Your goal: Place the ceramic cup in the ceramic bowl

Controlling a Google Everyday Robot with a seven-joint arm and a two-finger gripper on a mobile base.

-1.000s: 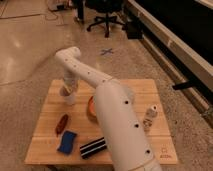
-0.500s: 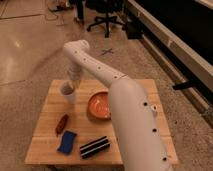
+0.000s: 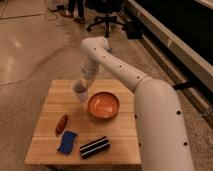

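We see the gripper (image 3: 81,86) clamped on the cup (image 3: 80,91), holding it tilted above the worktop (image 3: 50,105), just left of the bowl (image 3: 103,105) and nearer the far edge. The bowl (orange-brown inside) sits near the worktop's middle. Toward the near left corner lie a reddish-brown object (image 3: 61,123), a blue sponge (image 3: 67,142) and a striped black bar (image 3: 95,146).

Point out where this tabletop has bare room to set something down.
Bare wood: the far left corner of the table, and the near middle between the bowl and the striped block. Crowded: the near left, with the red-brown object and blue object. The gripper holds the cup beside the bowl.
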